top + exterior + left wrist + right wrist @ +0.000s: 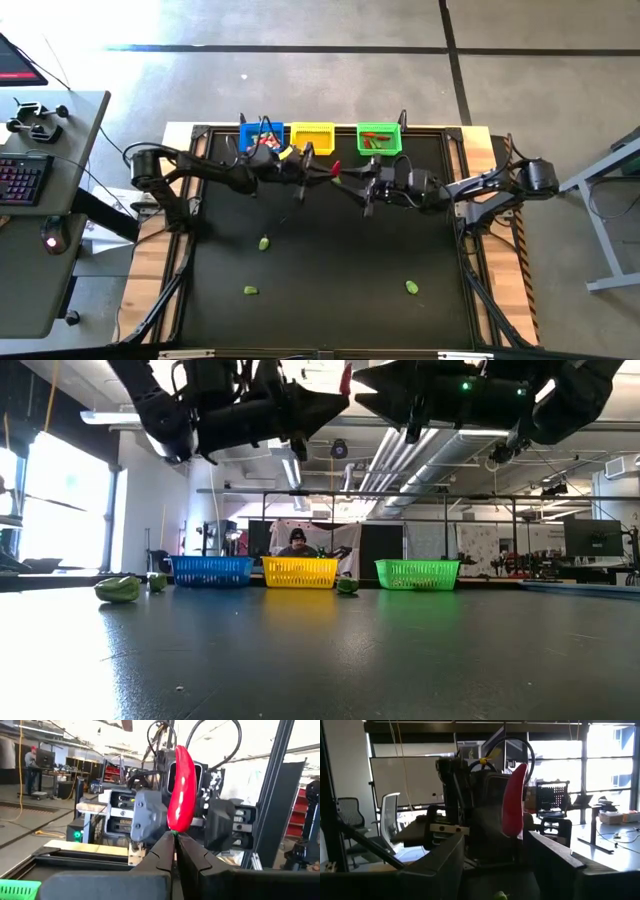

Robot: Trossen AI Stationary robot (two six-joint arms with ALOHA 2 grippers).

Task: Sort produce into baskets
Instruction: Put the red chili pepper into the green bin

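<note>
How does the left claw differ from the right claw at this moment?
The left claw is shut, pinching the stem end of a red chili pepper; the right claw is open and grips nothing. The pepper stands up from the left claw, between the right claw's spread fingers. Both hang above the table near the yellow basket.

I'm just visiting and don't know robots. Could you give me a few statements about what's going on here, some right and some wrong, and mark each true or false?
1. The left gripper is pinching a red pepper by its end. True.
2. The right gripper is shut on the pepper. False: its fingers stand open on either side of it.
3. Three baskets, blue, yellow and green, line the table's far edge. True.
4. The green basket is empty. False: some produce lies in it.
5. Three green pieces lie loose on the mat. True.
</note>
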